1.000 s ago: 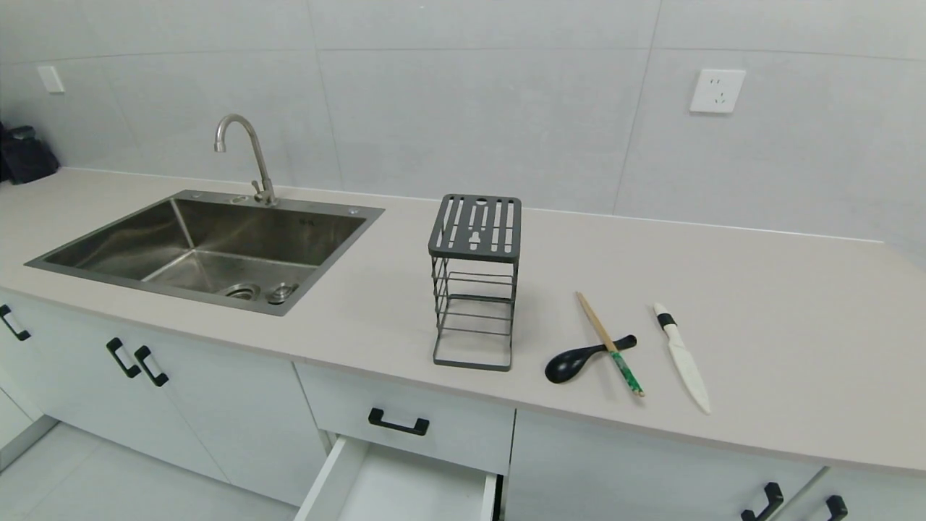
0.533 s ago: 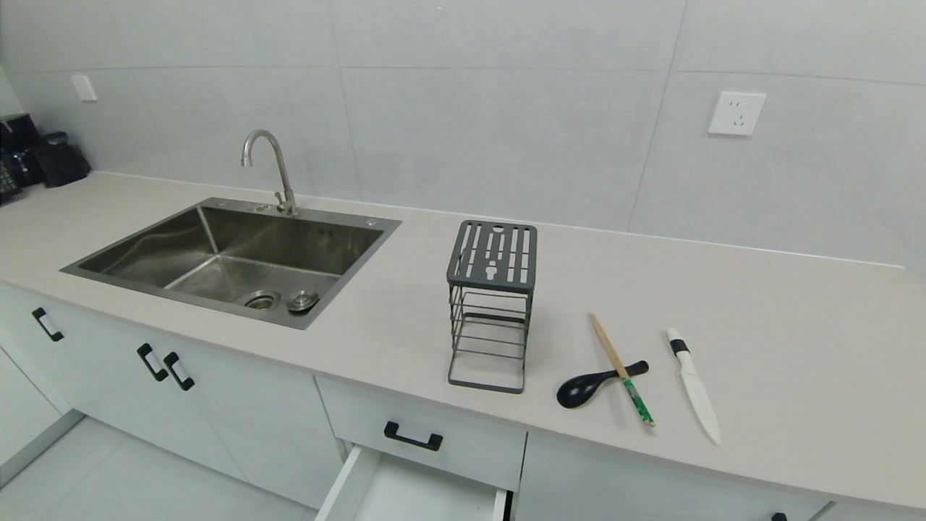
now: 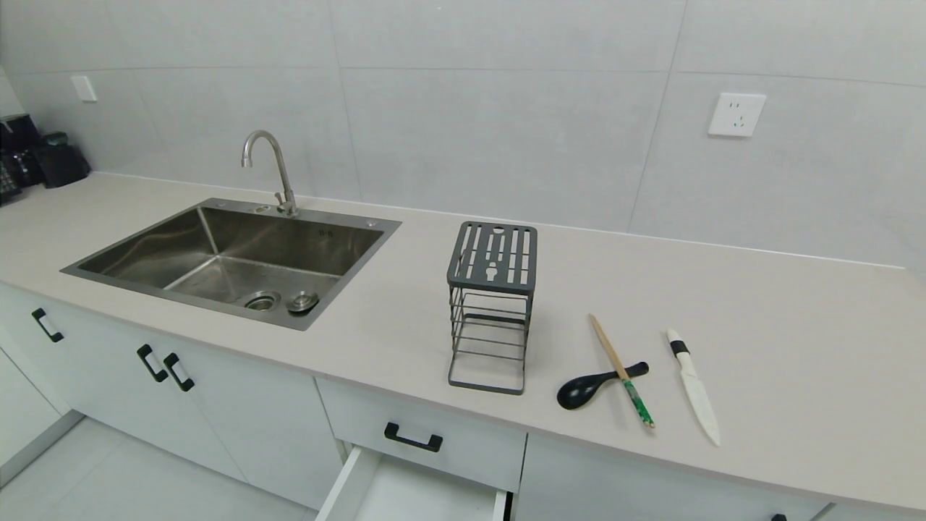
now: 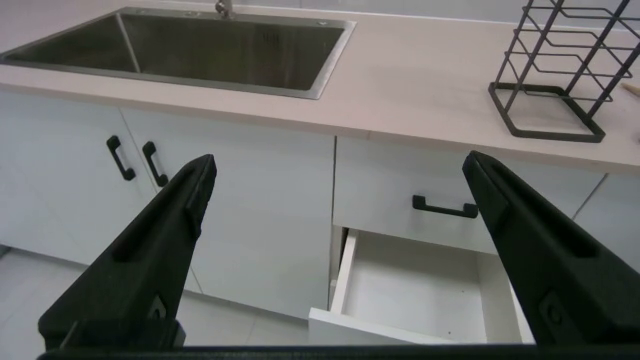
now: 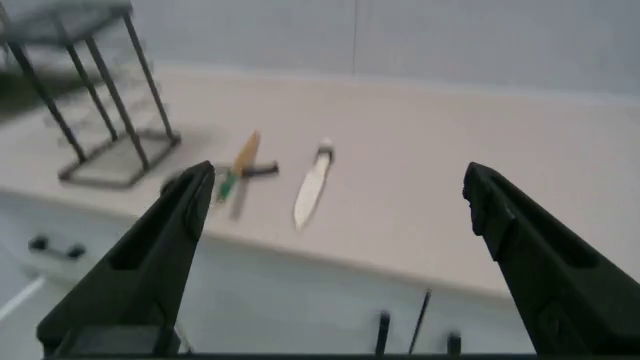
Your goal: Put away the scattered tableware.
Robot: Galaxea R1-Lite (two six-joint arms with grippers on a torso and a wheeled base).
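Knife point(image 5: 310, 190), chopsticks point(image 5: 243, 160) ahead of right fingers point(image 5: 140, 270), spread; open drawer point(image 4: 420, 295) ahead of left fingers point(image 4: 150, 260), spread.

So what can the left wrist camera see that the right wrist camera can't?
Left wrist camera alone: two black cupboard handles below the sink, past the open left gripper. Right wrist camera alone: the white knife, the chopstick and the black spoon on the counter, past the open right gripper. Both: the dark wire rack, the pale counter and at least part of the sink and the open drawer.

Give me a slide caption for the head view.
A spoon, chopsticks and a knife lie on the counter beside a rack.
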